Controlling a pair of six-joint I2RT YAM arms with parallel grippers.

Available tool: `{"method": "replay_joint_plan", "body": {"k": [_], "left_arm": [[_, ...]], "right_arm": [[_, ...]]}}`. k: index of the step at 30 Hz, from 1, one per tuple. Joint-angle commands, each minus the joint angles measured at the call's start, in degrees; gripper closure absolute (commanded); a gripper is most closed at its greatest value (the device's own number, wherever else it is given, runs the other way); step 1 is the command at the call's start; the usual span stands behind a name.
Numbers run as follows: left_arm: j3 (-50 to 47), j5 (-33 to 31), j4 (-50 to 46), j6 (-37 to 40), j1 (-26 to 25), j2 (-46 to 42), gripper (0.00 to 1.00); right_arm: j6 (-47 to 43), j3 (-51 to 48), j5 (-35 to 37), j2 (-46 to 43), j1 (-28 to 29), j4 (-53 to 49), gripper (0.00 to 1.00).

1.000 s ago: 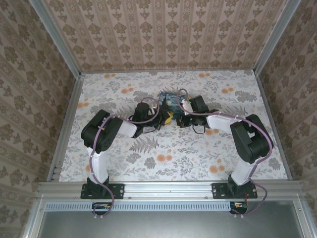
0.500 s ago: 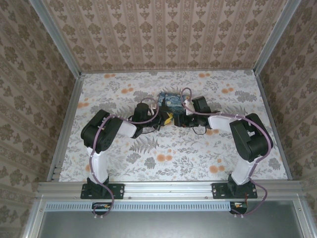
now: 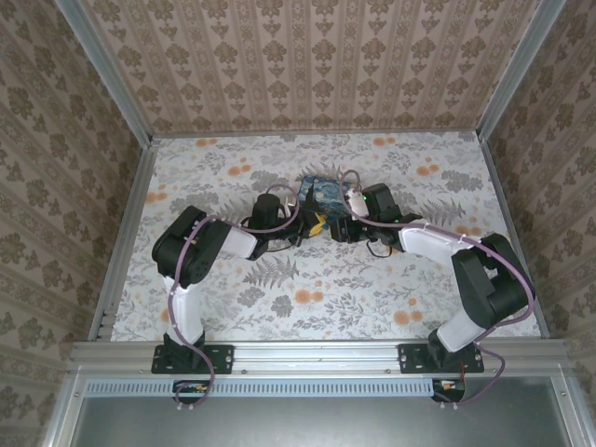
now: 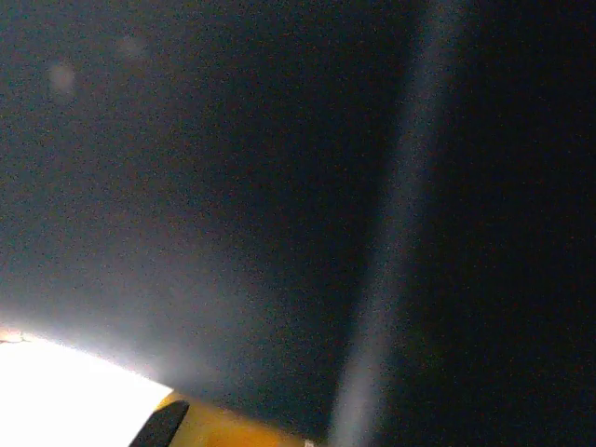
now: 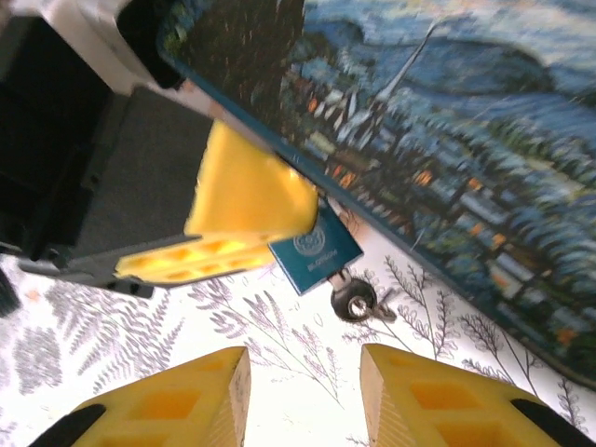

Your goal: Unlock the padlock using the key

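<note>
The padlock (image 5: 317,250), a small teal body with a round emblem, is held above the floral table beside the Starry-Night box (image 5: 447,140). The key (image 5: 355,301) sticks out of its lower end, its round metal head in the air above the table. My left gripper (image 3: 315,223) is shut on the padlock's upper part, and its yellow fingers (image 5: 244,200) cover that end. My right gripper (image 5: 304,396) is open, its yellow fingertips just short of the key and touching nothing. The left wrist view is dark, with a strip of yellow finger (image 4: 233,430) at the bottom.
The Starry-Night box (image 3: 323,191) lies at mid table just beyond both grippers. Purple cables loop over both wrists. Patterned walls enclose the table on three sides, and a metal rail runs along the near edge.
The right arm has stretched out, its elbow dropping toward the right front, while its gripper stays by the box. The left arm has not moved.
</note>
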Motion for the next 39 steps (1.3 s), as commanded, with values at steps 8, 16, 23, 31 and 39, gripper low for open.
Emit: {"method": "replay_joint_plan", "body": {"k": [8,16,23,31,39], "left_arm": [[0.47,1.71,-0.64,0.68,-0.46,-0.64,1.00],[0.73,1.71,-0.79,0.76,-0.55,-0.68,1.00],[0.85,1.92,-0.81,0.63,-0.55,-0.66,1.00],[0.80,1.88,-0.53,0.41,-0.72,-0.64,1.00],[0.45,1.97,-0.22,0.28,-0.81,-0.38,1.00]], "right_arm": [[-10.14,5.75,17.02,2.10,6.64,-8.65,0.62],[-13.37,8.71,21.77,5.45,9.16,-11.36,0.65],[-14.12,9.82,25.18,7.33,10.40,-10.99,0.66],[-14.87,10.88,36.50,9.66,13.49,-8.30,0.69],[-12.49,11.45,41.72,10.10,13.72,-5.29,0.81]]}}
